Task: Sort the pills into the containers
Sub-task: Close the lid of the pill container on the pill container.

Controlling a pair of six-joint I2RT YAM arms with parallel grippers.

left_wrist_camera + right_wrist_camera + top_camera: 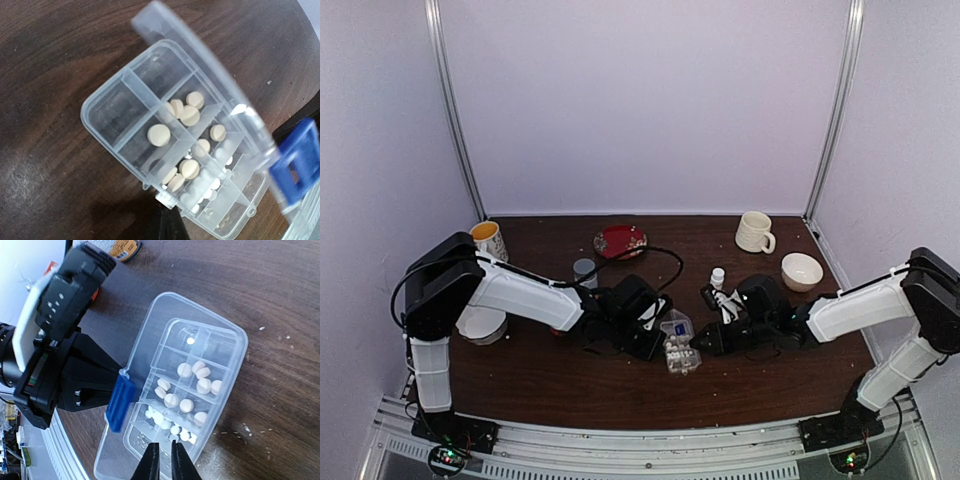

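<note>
The clear organizer box [680,345] lies between the two arms with its lid [200,60] swung open. A blue clip [295,170] sits on the lid's edge. Several of its containers [200,365] hold pills [185,405]: larger cream pills [190,167] in the middle cells and a cluster of small white ones [210,182] in a cell nearer my right gripper. My left gripper [170,225] is shut, its tip against the small tab on the box's near edge; a pinch on it cannot be made out. My right gripper [165,455] hovers over the box's end cells, its fingers a narrow gap apart and holding nothing.
A white mug [754,232] and a white bowl [801,270] stand at the back right, a red plate [620,241] at the back middle, a patterned cup [490,240] at the back left. A small white bottle [718,277] and a grey-capped bottle [584,270] stand near the arms. Crumbs [245,429] lie beside the box.
</note>
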